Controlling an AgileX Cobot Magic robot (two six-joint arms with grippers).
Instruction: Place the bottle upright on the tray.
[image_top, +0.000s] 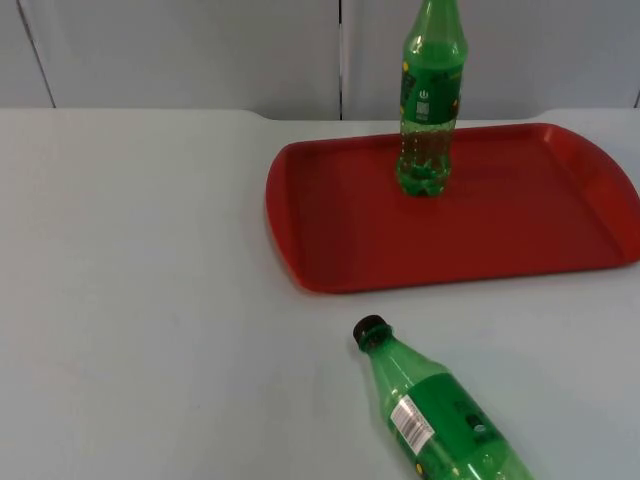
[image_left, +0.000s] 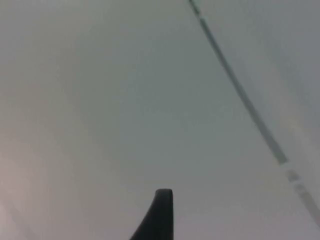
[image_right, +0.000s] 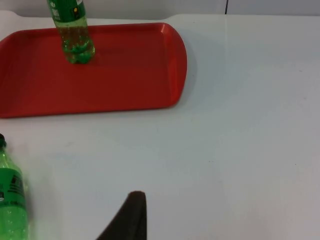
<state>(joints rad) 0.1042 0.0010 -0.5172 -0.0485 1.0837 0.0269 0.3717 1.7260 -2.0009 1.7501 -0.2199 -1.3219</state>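
The right gripper (image_right: 131, 216) hangs low over the white table (image_top: 140, 300). Whether it is released or clenched cannot be told, and nothing shows in its grasp.

Ahead of it, toward the grey partition wall (image_top: 180, 50), lies the red tray (image_top: 520, 250), flat on the table with its long side across the gripper's line of sight. One rounded end of the tray lies roughly straight ahead of the gripper, and the rest stretches off to one side. On the tray, close to the edge farthest from the gripper, an upright green bottle (image_top: 431, 110) stands on its base. It bears a green label, and its clear lower part rests on the red surface.

Much nearer to the right gripper, off to its side and apart from it, the lying green bottle (image_top: 440, 415) rests on the bare table. It is on its side, clear of the tray and not touching it. Its black cap (image_top: 370, 331) points away from the gripper toward the tray's near edge, and a white label patch (image_top: 412, 420) faces up on its green wrapper.

The left gripper (image_left: 160, 212) is moving, well away from both bottles and the tray, facing a plain pale grey surface crossed by a thin dark line. Its state cannot be told either.
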